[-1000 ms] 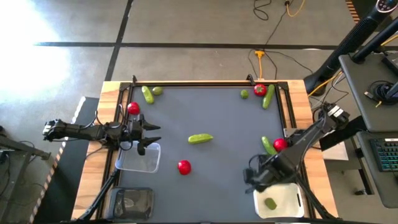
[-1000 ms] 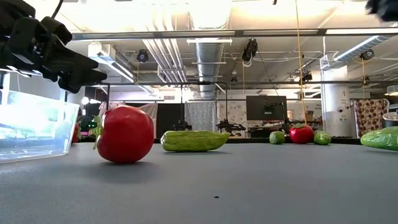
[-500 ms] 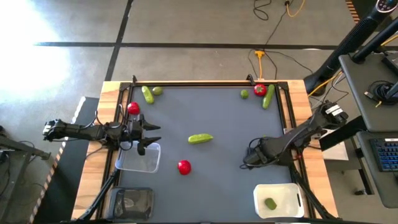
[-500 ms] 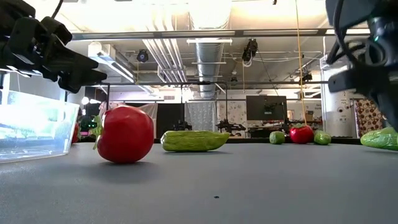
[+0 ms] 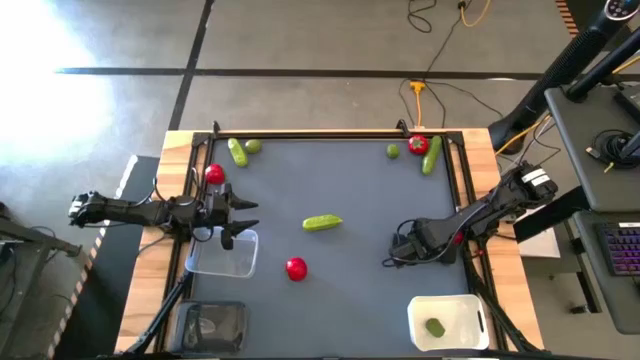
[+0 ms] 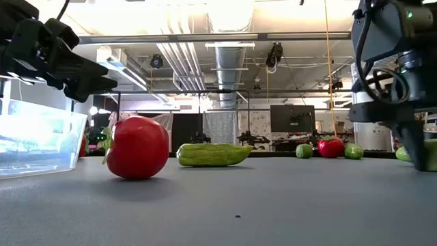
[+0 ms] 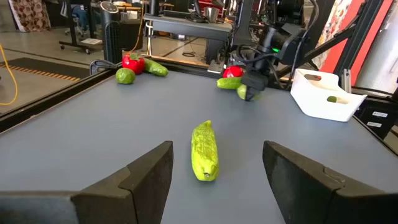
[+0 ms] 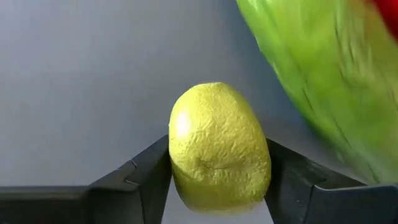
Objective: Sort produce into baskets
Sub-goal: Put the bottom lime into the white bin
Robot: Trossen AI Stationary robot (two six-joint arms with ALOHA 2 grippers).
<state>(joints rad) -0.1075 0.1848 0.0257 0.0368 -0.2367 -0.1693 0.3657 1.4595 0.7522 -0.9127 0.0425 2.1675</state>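
My right gripper (image 5: 392, 257) is low over the mat at the right, open, with a small rounded yellow-green lime (image 8: 217, 146) between its fingers. A cucumber (image 7: 227, 83) and a tomato (image 7: 231, 71) lie just beyond it. My left gripper (image 5: 238, 220) hangs open and empty above the clear tray (image 5: 205, 265) at the left. The white tray (image 5: 415, 310) at the near right holds one lime (image 5: 435, 327). A cucumber (image 5: 322, 223) and a tomato (image 5: 296, 268) lie mid-table. The dark tray (image 5: 212, 325) sits at the near left. My right gripper's fingers (image 8: 149, 171) stand close on either side of the lime's round flanks (image 8: 177, 155). I cannot tell whether they touch it.
At the far left lie a tomato (image 5: 214, 174), a cucumber (image 5: 237, 152) and a lime (image 5: 253, 146). At the far right lie a lime (image 5: 393, 151), a tomato (image 5: 417, 145) and a cucumber (image 5: 432, 158). A raised rail (image 5: 330, 133) borders the mat.
My right gripper has left the white tray, where a lime stays, and has gone toward the table's far edge and left, then down to the mat beside the right-hand cucumber and tomato.
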